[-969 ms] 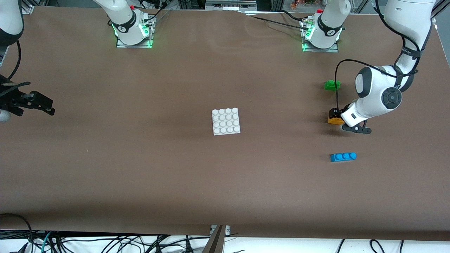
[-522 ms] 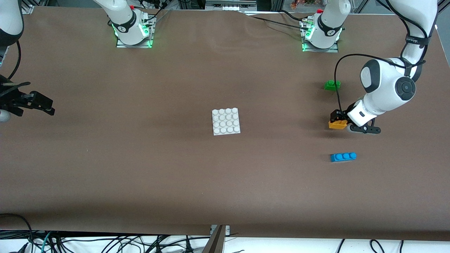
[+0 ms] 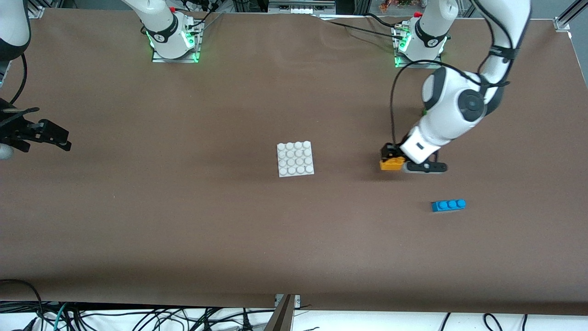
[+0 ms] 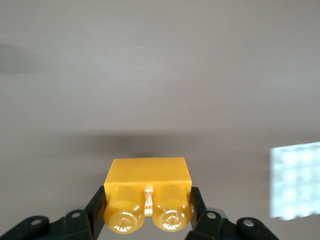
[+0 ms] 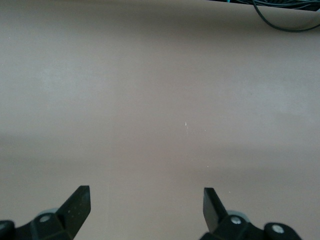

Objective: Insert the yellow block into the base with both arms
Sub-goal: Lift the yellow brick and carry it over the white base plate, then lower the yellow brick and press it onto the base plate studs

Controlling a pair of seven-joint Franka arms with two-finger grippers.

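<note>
Spanning the whole front view, the brown bench (image 3: 183, 220) carries everything. Left arm (image 3: 452, 103) comes from its base and bends down over the bench between the base and the blue brick's end of the surface. Right arm (image 3: 11, 27) waits at its own end of the bench, mostly out of frame. Base (image 3: 295, 158), white square plate with a four-by-four stud grid, lies flat near the bench's middle, nothing on it; it also shows pale at the edge of the left wrist view (image 4: 296, 181). Right pincer (image 3: 36, 135) hangs over bare bench, fingers spread wide apart with nothing between them (image 5: 145, 205). Left pincer (image 3: 391, 158) is clenched on the yellow block (image 3: 392, 163); wrist view shows both fingers pressed to the block's two short sides, its two studs pointing toward the camera (image 4: 148, 200). Block held up off the bench, over bare surface toward the left arm's end, well apart from the base. Blue brick (image 3: 448, 205), three studs, lies on the bench nearer the front camera than the held block.
</note>
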